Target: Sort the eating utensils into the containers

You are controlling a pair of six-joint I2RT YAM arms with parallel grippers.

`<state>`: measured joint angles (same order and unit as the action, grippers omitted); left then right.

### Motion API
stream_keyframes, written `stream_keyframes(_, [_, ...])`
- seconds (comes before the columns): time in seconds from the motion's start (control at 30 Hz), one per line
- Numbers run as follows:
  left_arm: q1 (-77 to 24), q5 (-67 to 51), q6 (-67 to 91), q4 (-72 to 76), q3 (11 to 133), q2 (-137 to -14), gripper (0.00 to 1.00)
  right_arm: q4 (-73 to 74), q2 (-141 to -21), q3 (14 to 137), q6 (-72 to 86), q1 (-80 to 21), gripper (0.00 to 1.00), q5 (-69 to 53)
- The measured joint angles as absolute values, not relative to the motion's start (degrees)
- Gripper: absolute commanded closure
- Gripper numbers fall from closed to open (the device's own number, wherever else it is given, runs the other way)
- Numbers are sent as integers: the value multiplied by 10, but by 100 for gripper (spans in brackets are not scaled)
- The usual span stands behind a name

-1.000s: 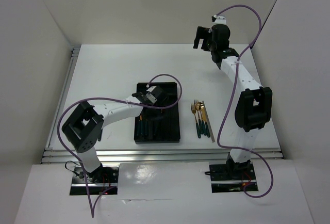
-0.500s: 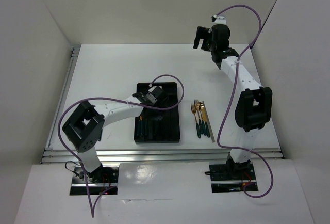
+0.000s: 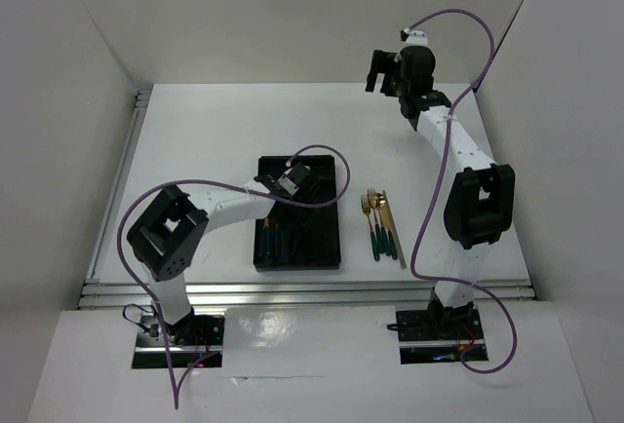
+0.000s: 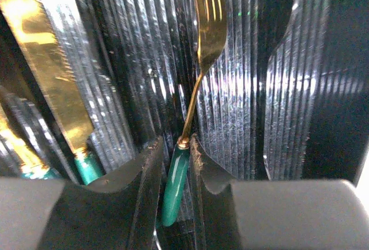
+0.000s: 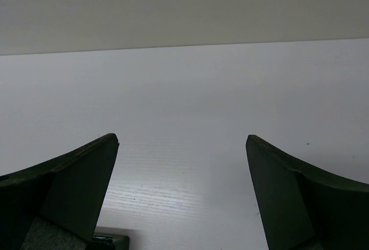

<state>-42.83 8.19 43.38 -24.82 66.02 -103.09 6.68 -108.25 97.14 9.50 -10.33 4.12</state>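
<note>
One black compartmented tray [image 3: 324,240] sat mid-desk [image 3: 195,150]. Its ribbed lanes held a gold-headed fork [image 4: 207,37] and, in a lane to its left in the wrist view, a serrated gold knife [image 4: 52,83], both green-handled. Left tool [image 4: 176,146] straddled the fork's handle, fingers close on either side; clamped or not, could not tell. More utensils [image 3: 378,220] and a silver piece [image 3: 401,243] lay on the desk just right of the tray. Right tool [image 5: 182,140] was wide open, empty, raised over the far desk.
</note>
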Motion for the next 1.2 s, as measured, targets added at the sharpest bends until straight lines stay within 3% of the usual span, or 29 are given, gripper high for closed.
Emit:
stream_keyframes(0.1, [-429, 75, 432, -249, 664, -1041, 68, 67, -1082, 971, 95, -103, 0, 41])
stream_keyframes(0.17, [-428, 73, 430, -248, 666, -1042, 76, 67, -1082, 971, 95, -103, 0, 42])
stream_keyframes(0.23, [-428, 68, 430, -246, 667, -1044, 85, 67, -1082, 971, 95, -103, 0, 43])
stream_keyframes(0.27, [-428, 68, 429, -246, 667, -1044, 100, 67, -1082, 971, 95, -103, 0, 43])
stream_keyframes(1.2, [-404, 113, 447, -257, 643, -908, 100, 67, -1082, 971, 95, -103, 0, 42])
